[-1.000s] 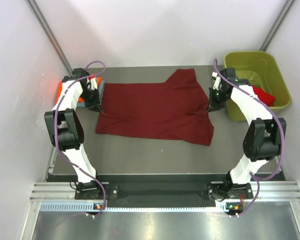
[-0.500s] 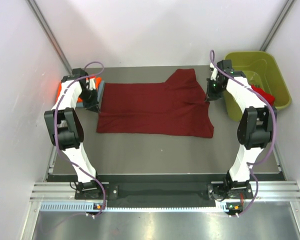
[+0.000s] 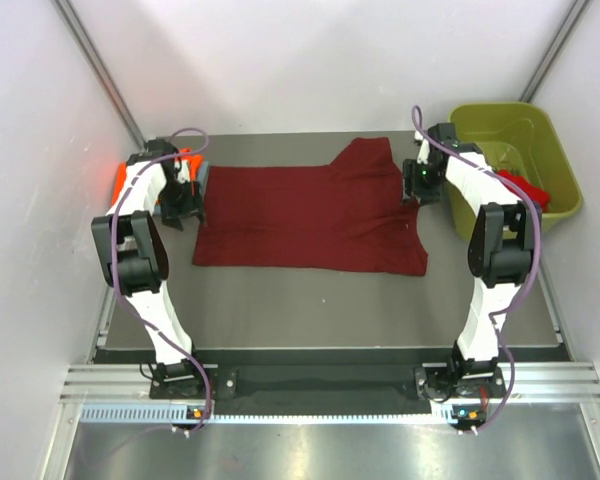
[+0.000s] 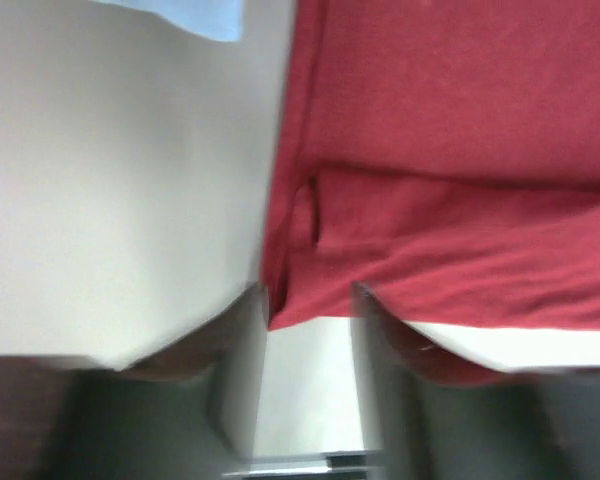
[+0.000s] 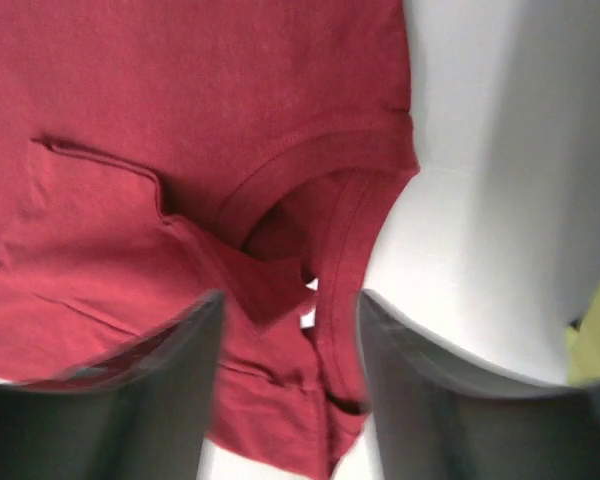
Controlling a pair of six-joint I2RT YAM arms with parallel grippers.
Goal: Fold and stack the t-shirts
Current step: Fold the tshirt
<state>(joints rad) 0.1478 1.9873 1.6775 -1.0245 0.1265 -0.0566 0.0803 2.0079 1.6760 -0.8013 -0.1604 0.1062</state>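
Observation:
A dark maroon t-shirt [image 3: 310, 215] lies flat across the middle of the table, folded lengthwise, with a sleeve poking toward the far side. My left gripper [image 3: 184, 204] hovers at its left edge, open, with the shirt's corner [image 4: 290, 300] loose between the fingertips [image 4: 238, 340]. At the shirt's right edge my right gripper [image 3: 418, 188] is open over the collar [image 5: 320, 200], fingers [image 5: 410, 380] apart and nothing pinched. A bright orange t-shirt [image 3: 122, 182] and a grey-blue t-shirt [image 3: 201, 178] lie at the far left. A bright red t-shirt [image 3: 528, 190] sits in the bin.
An olive-green plastic bin [image 3: 500, 110] stands at the far right corner, close behind the right arm. White walls close in on both sides and the back. A strip of pale blue cloth [image 4: 200, 12] shows beyond the left gripper.
Both grippers have opened and let go of the maroon shirt's edges. The right arm has swung toward the far side, and the shirt's near right corner now lies straighter.

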